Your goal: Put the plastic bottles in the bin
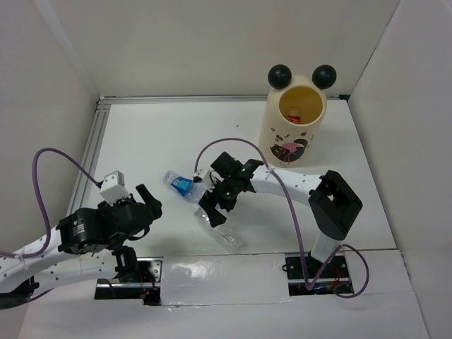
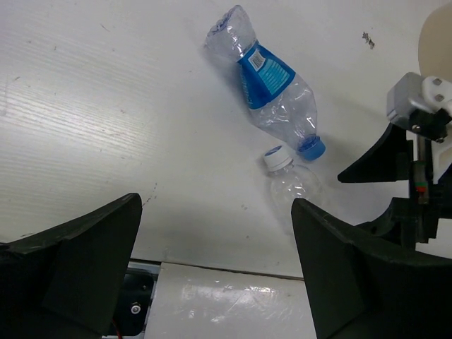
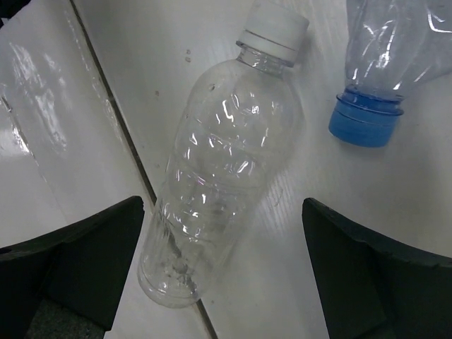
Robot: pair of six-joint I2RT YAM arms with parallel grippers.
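Bottles, two in number, are seen lying on their sides on the white desk, just ahead of the arms. The blue-labelled bottle is laid slantwise, and its blue cap is turned toward the near edge. Just beside that cap the white cap of the clear bottle is found; whether the two bottles touch cannot be told. No label is carried by the clear bottle, and its base is laid across the seam where the desk meets a glossy strip at the near edge.

The right tool is held above the clear bottle with its fingers spread wide, one on either side of the bottle's lower body; nothing is pinched, and contact with the bottle is not shown. The left tool is likewise spread, with nothing between its fingers, and is kept to the left of both bottles, apart from them.

The bin is stood upright at the far right of the desk, well apart from the two bottles. Two black ball ears are borne on its rim and a pink-and-black print on its side. Inside, against the yellowish wall, what looks like a red-labelled bottle is glimpsed.
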